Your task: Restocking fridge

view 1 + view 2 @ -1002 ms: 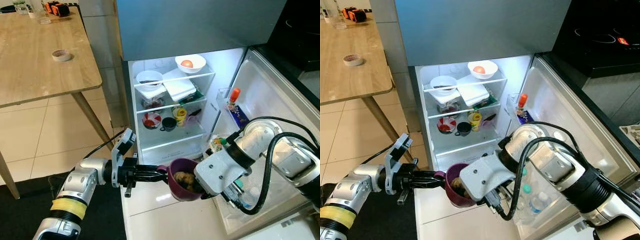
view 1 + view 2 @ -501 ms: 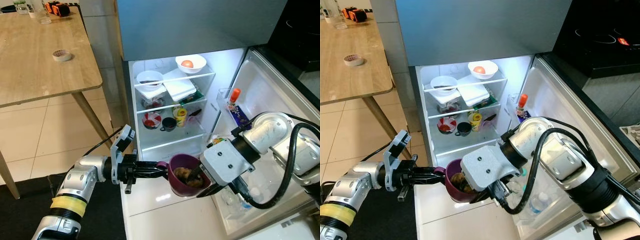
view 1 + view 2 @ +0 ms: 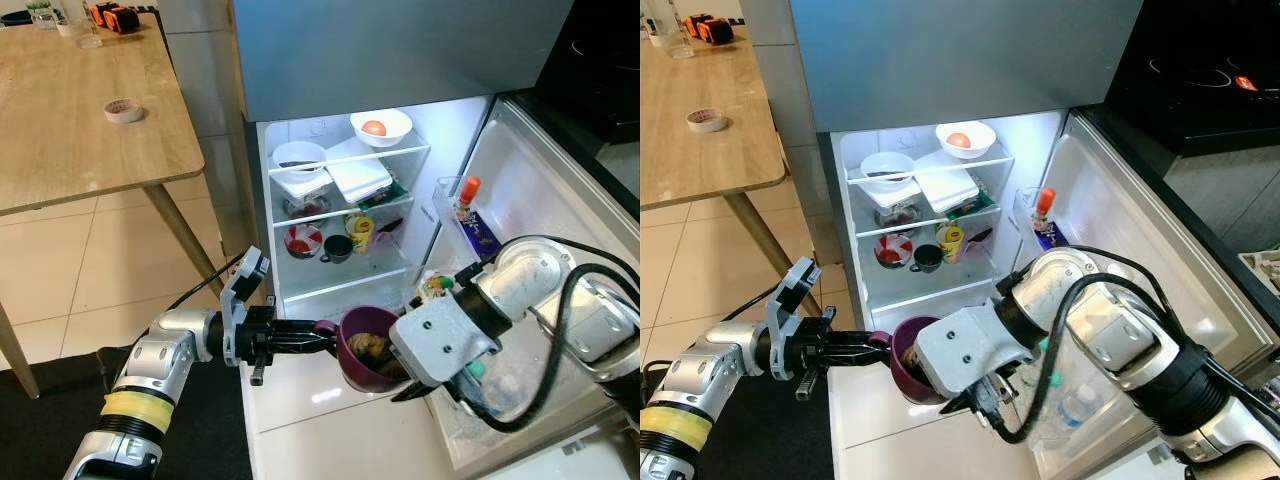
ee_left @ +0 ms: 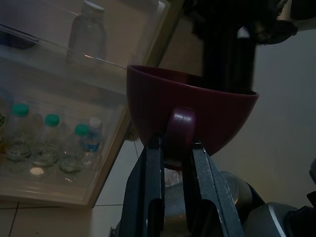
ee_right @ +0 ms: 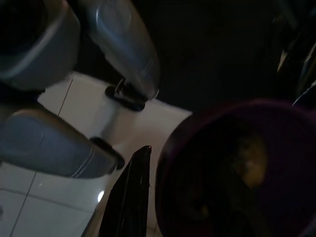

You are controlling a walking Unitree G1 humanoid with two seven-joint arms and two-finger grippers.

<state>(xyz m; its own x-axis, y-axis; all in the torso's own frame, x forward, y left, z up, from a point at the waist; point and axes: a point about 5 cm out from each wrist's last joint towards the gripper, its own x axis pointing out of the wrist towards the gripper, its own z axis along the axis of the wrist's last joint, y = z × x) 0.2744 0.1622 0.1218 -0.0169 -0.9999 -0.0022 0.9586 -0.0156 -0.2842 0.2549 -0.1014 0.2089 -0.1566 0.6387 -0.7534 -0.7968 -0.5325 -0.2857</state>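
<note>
Two grippers shared one maroon cup [image 3: 368, 350] of browned food before the open fridge [image 3: 340, 200]. The left gripper [image 3: 318, 338] stayed clamped on the cup's handle, while the right gripper [image 5: 207, 197], one finger inside the rim and one outside, had drawn back slightly within half a second. The cup hung below the lit shelves, suggesting the handover remained unfinished.

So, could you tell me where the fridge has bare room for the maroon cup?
The lowest shelf is bare below the black pot and yellow cup. The middle shelf is crowded, as is the top one around the white bowl.
</note>
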